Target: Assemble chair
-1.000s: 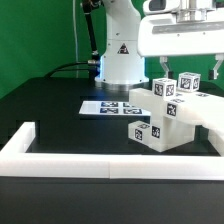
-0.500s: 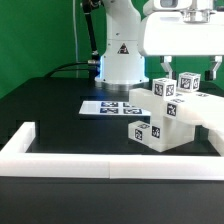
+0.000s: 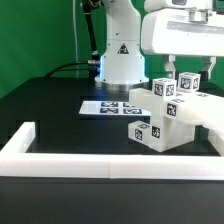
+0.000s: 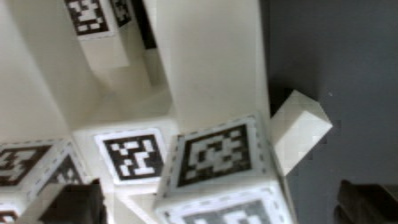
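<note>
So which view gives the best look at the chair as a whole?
The exterior view: the chair shows as one tagged white cluster on the black table, beside the marker board, with the hand just above it. The wrist view only shows close-up posts and tags, cropped, with no overall shape.

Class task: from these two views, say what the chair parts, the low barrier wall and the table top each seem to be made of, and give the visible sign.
The chair parts: probably matte white plastic; blocky and uniform, with printed black-and-white tags, also seen in the wrist view.
The barrier wall: apparently similar white plastic or foam; plain, dull surface, so uncertain.
The table top: black and matte, perhaps cloth or a coated board; the pictures leave it open.
</note>
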You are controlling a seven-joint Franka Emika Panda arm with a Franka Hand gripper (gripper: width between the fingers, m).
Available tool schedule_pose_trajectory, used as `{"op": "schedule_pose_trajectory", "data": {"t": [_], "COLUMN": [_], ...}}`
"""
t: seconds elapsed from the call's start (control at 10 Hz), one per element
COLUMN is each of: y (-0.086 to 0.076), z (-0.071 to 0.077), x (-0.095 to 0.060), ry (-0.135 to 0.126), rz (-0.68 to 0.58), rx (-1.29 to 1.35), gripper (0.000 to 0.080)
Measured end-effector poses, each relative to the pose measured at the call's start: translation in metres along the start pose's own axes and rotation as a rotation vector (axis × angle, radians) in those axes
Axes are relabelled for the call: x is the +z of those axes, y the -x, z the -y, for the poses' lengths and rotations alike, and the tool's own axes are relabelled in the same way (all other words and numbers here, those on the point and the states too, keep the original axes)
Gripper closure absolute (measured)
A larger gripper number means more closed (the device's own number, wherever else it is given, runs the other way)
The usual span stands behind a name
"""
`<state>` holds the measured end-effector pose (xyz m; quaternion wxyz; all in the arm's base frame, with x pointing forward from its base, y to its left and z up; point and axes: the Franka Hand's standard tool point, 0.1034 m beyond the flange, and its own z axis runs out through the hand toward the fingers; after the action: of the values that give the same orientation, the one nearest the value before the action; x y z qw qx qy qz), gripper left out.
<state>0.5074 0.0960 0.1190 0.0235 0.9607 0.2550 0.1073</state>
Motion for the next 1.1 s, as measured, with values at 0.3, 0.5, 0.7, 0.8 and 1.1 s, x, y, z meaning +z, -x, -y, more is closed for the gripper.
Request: {"op": "schedule_pose_trajectory", "data": {"t": [0.3, 0.5, 0.7, 0.8, 1.1], "y": [-0.0001, -0.0003, -0.0003, -0.0003, -0.0009], "z": [-0.0009, -0.001, -0.0011, -0.0011, -0.0012], "x": [-0.0001, -0.0003, -0.0003, -0.0003, -0.0006], "ry": [0.0, 0.0, -0.001, -0.001, -0.002], "rz": [0.0, -0.001, -0.002, -0.002, -0.003], "rx": [0.008, 0.065, 0.185, 0.279, 0.481], "gripper": [0.0424, 0.0514, 0.0514, 0.0514, 0.0514]}}
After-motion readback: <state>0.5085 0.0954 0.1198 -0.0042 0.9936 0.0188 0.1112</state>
